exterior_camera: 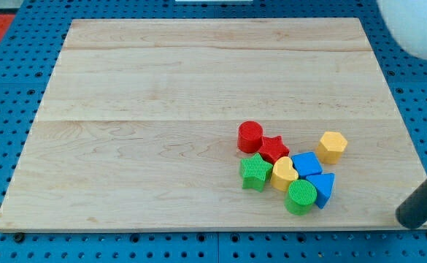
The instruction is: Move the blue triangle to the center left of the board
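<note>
the blocks sit bunched in the table's [125, 80] bottom-right quarter, packed so tight that most touch a neighbour. nearest the bottom edge is the green cylinder [301, 196], and pressed against its right side is the blue triangle [322, 188], the task's block. it is far from the center of the left edge, with the whole cluster between it and that goal, so i judge a straight push leftward would drag others along.

just behind these lie the green star [255, 172], the yellow heart [285, 173] and a blue block [306, 164]. farther back are the red star [274, 149] and red cylinder [250, 136], with the yellow hexagon [332, 146] slightly apart toward the right edge.

the rod [422, 203] enters as a dark slanted shape off the bottom-right corner; its end seems to hang just inside the table's edge, well right of the triangle, touching nothing. my tip itself is not clearly shown. the end effector has no jaws, so open or closed does not apply.
</note>
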You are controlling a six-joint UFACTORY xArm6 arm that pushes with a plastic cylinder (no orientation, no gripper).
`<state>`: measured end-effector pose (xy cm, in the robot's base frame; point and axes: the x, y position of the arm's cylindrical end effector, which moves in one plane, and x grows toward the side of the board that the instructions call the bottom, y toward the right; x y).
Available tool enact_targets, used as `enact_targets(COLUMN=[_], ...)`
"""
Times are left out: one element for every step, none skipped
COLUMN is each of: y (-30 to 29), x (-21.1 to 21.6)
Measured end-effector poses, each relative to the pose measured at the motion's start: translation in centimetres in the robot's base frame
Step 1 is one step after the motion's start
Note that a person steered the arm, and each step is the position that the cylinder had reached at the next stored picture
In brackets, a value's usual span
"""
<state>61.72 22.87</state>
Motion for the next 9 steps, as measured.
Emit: enact_targets(y=[-7.3, -15.1, -7.6, 0.0, -3.4, -19.3, -30.8, -23.3, -10.6], x=[-5.4, -6.1, -7.3, -5.4, 0.1, 0.1, -3.6, -0.9, -1.2])
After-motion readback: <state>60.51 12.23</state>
